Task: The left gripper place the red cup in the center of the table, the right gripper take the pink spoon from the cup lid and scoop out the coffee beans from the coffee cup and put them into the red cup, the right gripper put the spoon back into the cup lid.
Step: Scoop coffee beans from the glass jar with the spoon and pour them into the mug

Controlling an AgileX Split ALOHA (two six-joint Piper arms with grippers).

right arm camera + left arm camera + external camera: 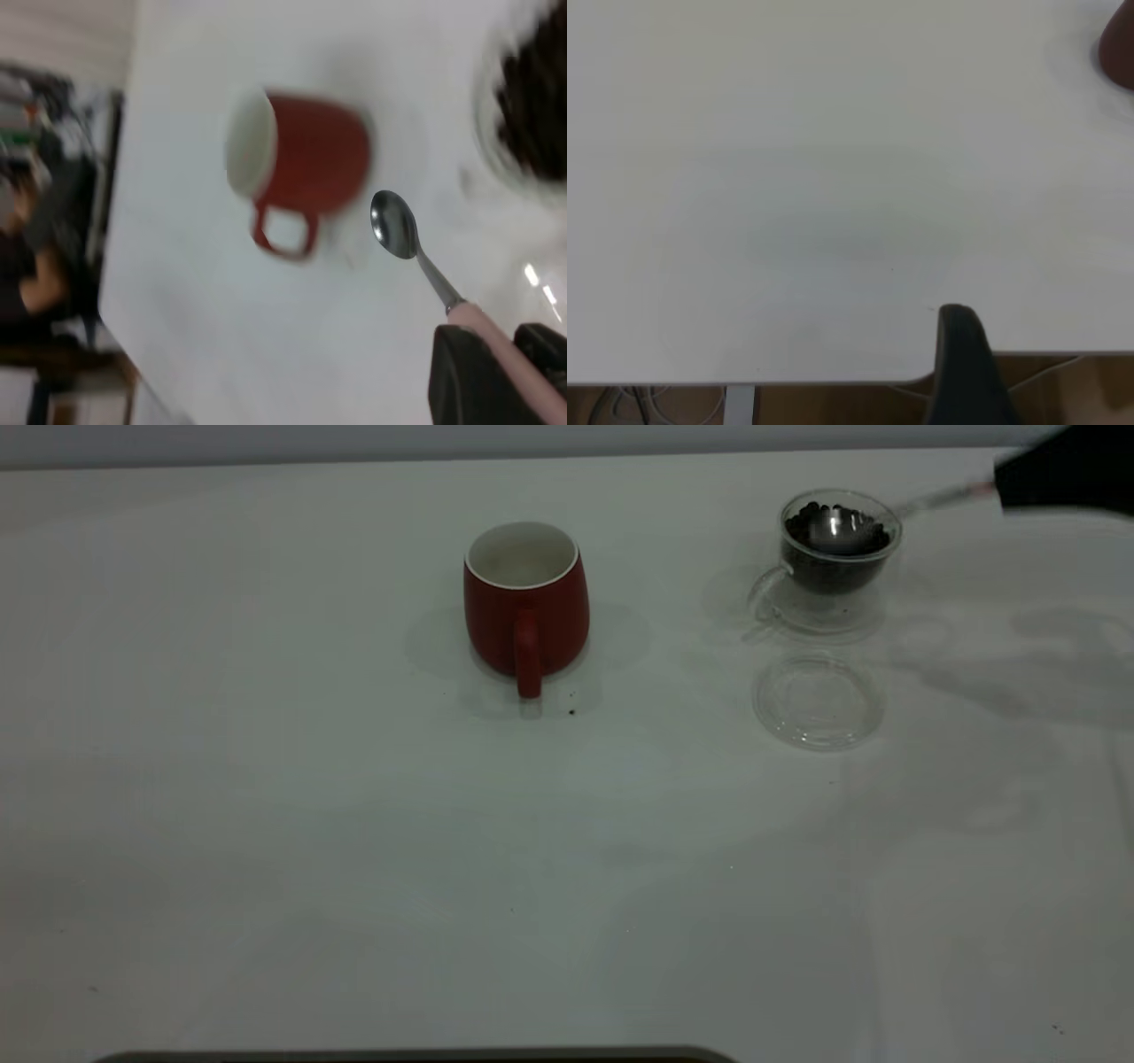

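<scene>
The red cup (526, 600) stands upright near the table's middle, white inside, handle toward the camera; it also shows in the right wrist view (306, 168). The glass coffee cup (837, 549) of coffee beans stands at the back right. My right gripper (1005, 485) at the far right edge is shut on the pink spoon (416, 252) by its pink handle; the metal bowl (837, 527) sits over the beans in the coffee cup. The clear cup lid (818, 701) lies empty in front of the coffee cup. Only one finger (964, 354) of my left gripper shows, at the table's edge.
A small dark speck (571, 711) lies on the table just in front of the red cup. The red cup's edge (1121, 49) shows at a corner of the left wrist view. A dark strip (416, 1056) runs along the near table edge.
</scene>
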